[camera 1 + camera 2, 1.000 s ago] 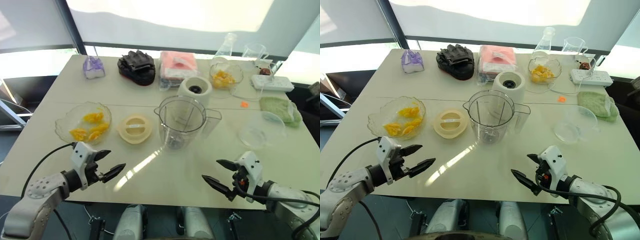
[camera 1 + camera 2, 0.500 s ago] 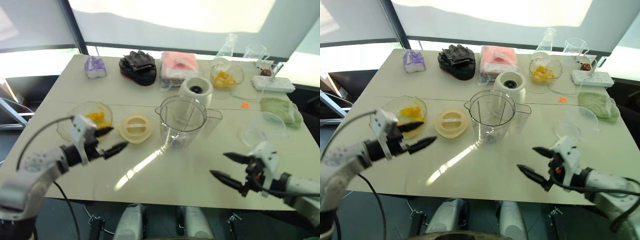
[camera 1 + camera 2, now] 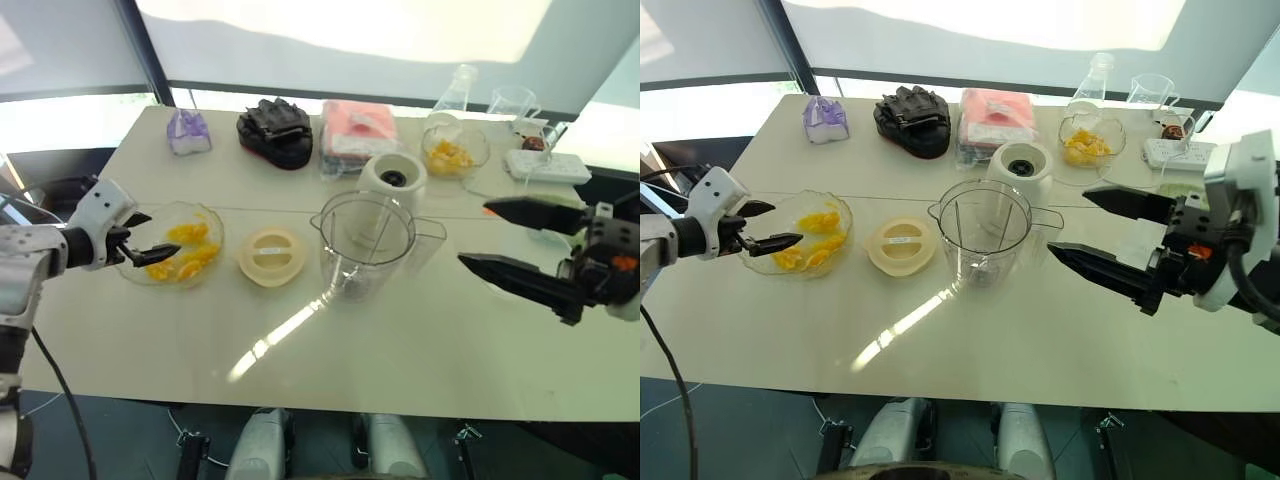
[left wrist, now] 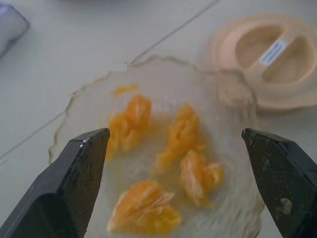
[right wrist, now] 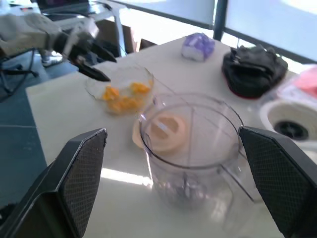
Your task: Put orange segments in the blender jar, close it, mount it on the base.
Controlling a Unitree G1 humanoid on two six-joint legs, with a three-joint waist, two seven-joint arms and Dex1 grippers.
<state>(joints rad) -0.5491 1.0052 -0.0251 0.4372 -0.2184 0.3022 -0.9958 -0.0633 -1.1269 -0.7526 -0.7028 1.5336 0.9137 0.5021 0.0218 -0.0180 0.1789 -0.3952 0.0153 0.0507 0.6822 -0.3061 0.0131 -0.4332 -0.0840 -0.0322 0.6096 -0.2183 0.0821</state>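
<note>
A glass bowl with several orange segments sits at the table's left. My left gripper is open, hovering just over the bowl's near-left rim with nothing between its fingers. The clear blender jar stands empty and upright mid-table, with its cream lid lying flat between it and the bowl. The white base stands right behind the jar. My right gripper is raised to the jar's right, open and empty, its tips pointing toward the jar.
Along the far edge lie a purple object, a black glove, a pink package, a second bowl of orange pieces, a flask, a beaker and a power strip.
My left gripper went from the table's front edge up to the bowl of segments. My right gripper rose from the front edge to beside the jar. Both stayed open.
</note>
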